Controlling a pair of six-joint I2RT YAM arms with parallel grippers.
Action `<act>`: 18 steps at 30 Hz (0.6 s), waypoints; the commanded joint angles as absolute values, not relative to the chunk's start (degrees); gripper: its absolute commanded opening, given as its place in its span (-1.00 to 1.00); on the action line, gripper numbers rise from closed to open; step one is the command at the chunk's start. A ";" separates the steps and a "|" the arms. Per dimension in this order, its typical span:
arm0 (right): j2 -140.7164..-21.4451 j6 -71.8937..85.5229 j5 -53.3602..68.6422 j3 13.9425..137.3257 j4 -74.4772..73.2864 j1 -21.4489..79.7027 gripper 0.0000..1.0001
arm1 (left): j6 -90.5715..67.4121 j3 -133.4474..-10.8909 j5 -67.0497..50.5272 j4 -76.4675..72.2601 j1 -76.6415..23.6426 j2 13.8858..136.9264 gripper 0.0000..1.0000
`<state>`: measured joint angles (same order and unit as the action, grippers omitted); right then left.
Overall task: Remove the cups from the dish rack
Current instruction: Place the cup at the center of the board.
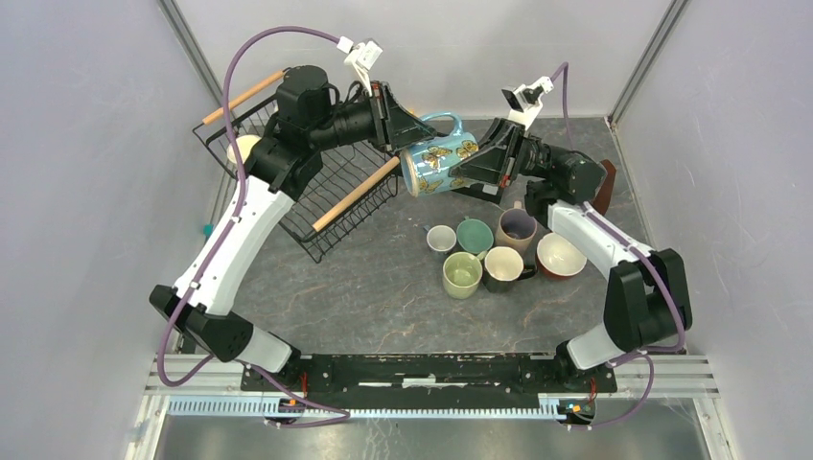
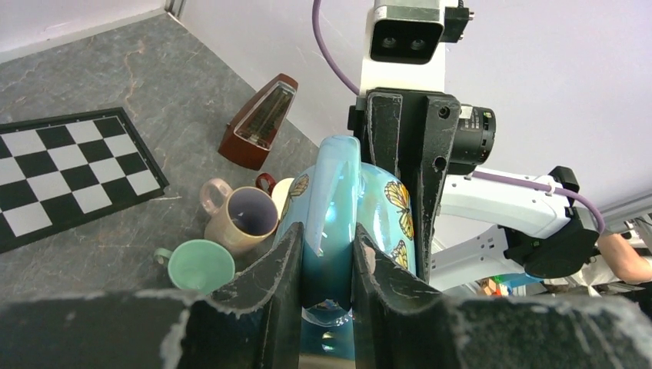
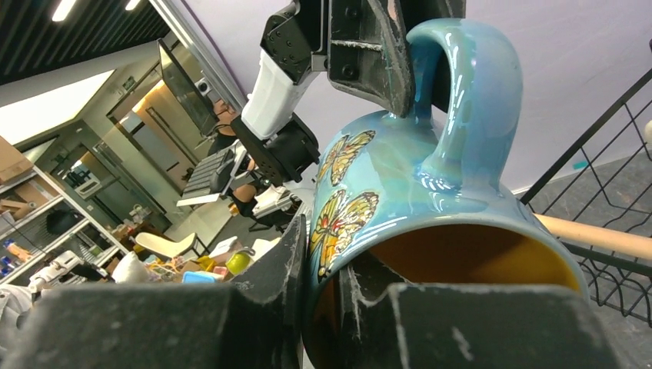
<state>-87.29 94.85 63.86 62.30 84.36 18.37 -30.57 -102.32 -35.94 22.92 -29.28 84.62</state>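
- Six cups (image 1: 504, 267) stood upright in a tight cluster on the table (image 1: 383, 297), right of centre, mouths up. Nothing seen in them.
- Beyond & above them, the blue butterfly cup (image 1: 439, 165) hung in the air btw the two arms. It lay on its side, long axis approx left-right, mouth toward the R arm, handle toward the L.
- L gripper (image 1: 414, 132): clamped on the handle, one finger each side.
- R gripper (image 1: 476, 169): closed on the cup's wall at the rim, one finger inside the yellow mouth, one outside.
- Looked like a handover. Next move prob. needs L to let go first; then R, the arm nearer the cluster, can bring the cup toward the near edge & set it down.
- Dish rack (image 1: 357, 192) at the far-left corner: one cream cup (image 1: 242, 149) showed in it, partly behind the L arm. Part of its inside was hidden.
- Metronome (image 1: 606, 187) at the far right, behind the R arm.
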 commanded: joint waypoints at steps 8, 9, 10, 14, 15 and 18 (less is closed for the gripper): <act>-77.59 76.79 63.04 62.57 80.25 18.44 -1.00 | -33.49 -103.40 -27.78 22.81 -28.86 84.73 0.78; -76.97 74.44 62.71 62.70 76.73 18.49 -1.00 | -32.96 -103.72 -26.76 23.57 -28.87 84.64 0.89; -76.23 72.57 62.44 63.09 74.10 18.45 -1.00 | -32.45 -104.09 -25.99 24.46 -28.84 84.59 0.99; -73.42 58.75 61.07 65.77 52.88 18.39 -1.00 | -31.38 -104.53 -21.06 26.87 -28.83 83.52 1.00; -72.63 52.18 59.98 67.17 43.83 18.43 -1.00 | -31.27 -104.35 -20.52 26.78 -28.89 83.10 1.00; -70.74 39.21 56.14 70.43 23.97 18.46 -1.00 | -30.81 -104.26 -20.84 26.21 -28.89 81.99 1.00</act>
<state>-75.99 61.73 64.31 62.78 49.06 18.26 -32.36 -102.87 -25.17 25.96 -29.30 84.62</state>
